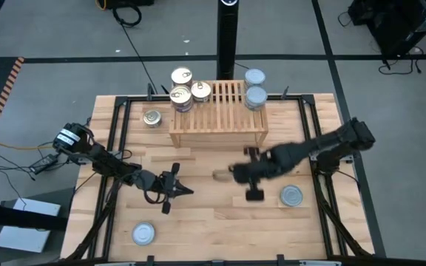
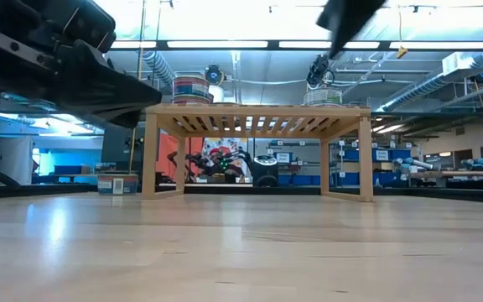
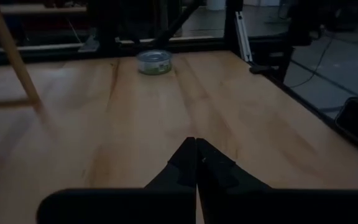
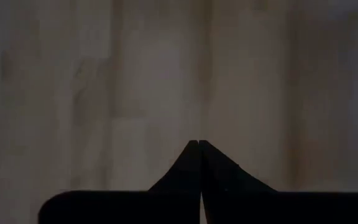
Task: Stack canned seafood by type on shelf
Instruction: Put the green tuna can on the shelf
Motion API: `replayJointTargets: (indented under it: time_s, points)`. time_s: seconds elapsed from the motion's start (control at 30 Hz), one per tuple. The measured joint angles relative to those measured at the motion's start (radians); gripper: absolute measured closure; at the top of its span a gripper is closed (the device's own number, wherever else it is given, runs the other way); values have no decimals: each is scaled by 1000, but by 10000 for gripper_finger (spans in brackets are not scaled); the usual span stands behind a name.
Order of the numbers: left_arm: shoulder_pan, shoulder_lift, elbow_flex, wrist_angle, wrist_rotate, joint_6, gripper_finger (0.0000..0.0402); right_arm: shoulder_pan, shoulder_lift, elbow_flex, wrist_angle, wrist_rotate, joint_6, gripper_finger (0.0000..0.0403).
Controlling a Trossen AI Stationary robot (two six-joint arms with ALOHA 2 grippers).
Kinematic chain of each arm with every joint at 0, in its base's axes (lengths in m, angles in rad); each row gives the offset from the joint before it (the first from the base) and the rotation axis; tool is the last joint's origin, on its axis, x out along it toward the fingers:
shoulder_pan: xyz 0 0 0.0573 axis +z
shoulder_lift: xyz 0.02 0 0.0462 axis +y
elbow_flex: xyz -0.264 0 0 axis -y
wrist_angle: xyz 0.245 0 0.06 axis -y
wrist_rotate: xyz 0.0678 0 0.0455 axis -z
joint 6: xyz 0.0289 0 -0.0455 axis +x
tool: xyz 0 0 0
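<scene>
Left pincer [image 1: 189, 191]: closed, empty, low over the bare tabletop [image 1: 205, 214] in front of the shelf [image 1: 218, 111]. Right pincer [image 1: 231, 174]: closed, empty, pointing down at the boards. Tins: gold-lidded group [image 1: 187, 89] at the shelf's left end, blue-silver stack [image 1: 255, 92] at its right end. Loose tins on the tabletop: one [image 1: 151, 117] beside the shelf's left side, one [image 1: 143, 234] near left, one [image 1: 292, 196] near right.

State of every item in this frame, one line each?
Left pincer: shut, empty, over the table.
Right pincer: shut, empty, before the shelf.
Shelf: upright; gold-lid tins on its left end, blue-lid tins on its right.
Loose tins: three lie flat on the table, unstacked.
</scene>
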Motion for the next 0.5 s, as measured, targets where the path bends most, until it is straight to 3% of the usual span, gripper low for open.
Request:
replayJointTargets:
  time_s: [0.17, 0.5]
  points:
    - [23, 0, 10, 0, 1, 51, 400, 136, 0, -111, 16, -7, 259, 397]
    - [90, 0, 44, -7, 92, 107, 400, 367, 0, -274, -71, -210, 850, 396]
